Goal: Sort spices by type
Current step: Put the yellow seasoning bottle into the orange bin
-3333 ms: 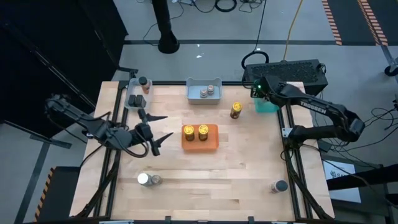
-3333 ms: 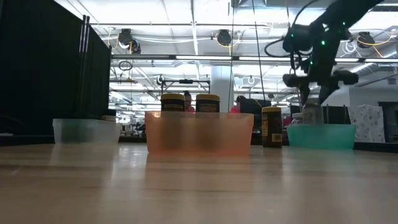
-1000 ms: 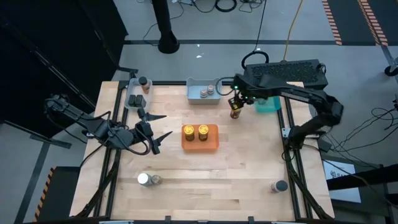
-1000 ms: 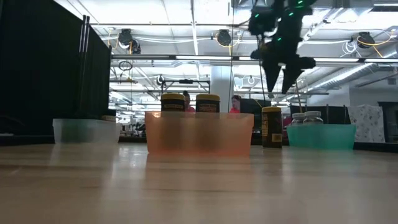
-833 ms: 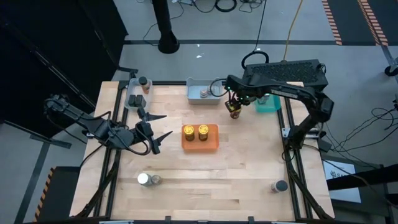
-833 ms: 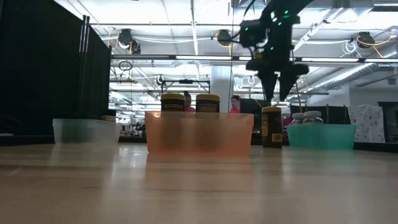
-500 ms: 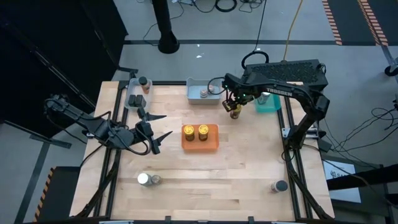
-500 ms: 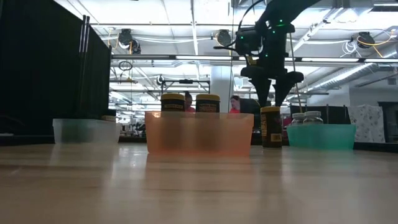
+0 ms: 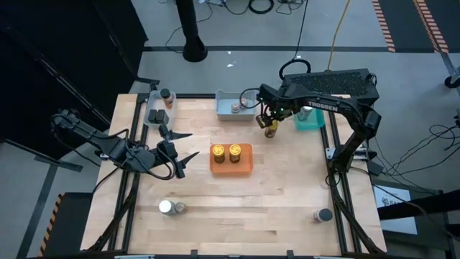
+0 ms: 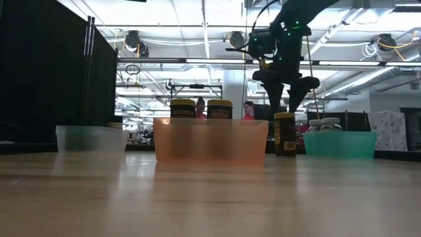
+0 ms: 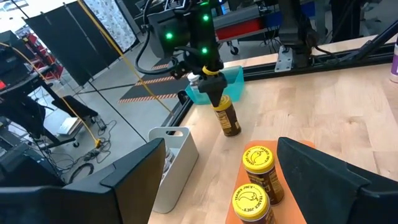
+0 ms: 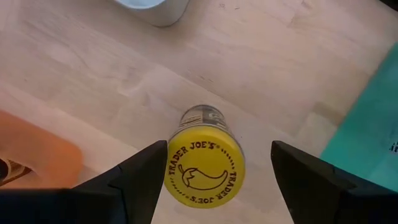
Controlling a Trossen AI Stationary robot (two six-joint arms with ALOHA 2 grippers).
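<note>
One camera looks straight down on the whole desk (image 9: 273, 216); another sits at desk-top height, facing the room. Both wrist cameras, one far and one close above, share the yellow-lidded jar (image 12: 204, 164).

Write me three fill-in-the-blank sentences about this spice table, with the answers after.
The right gripper is open above a jar with a ___ lid.
The orange tray holds ___ jars.
The jar under the right gripper stands between the grey tray and the ___ tray.
Answers: yellow; two; teal

We see a pale wood table (image 9: 273, 194), smooth and somewhat glossy. The orange tray (image 10: 210, 140) looks like translucent, frosted plastic. The spice jar (image 12: 204, 158) at the table's one o'clock has a glossy yellow plastic lid with dark printed lettering.
</note>
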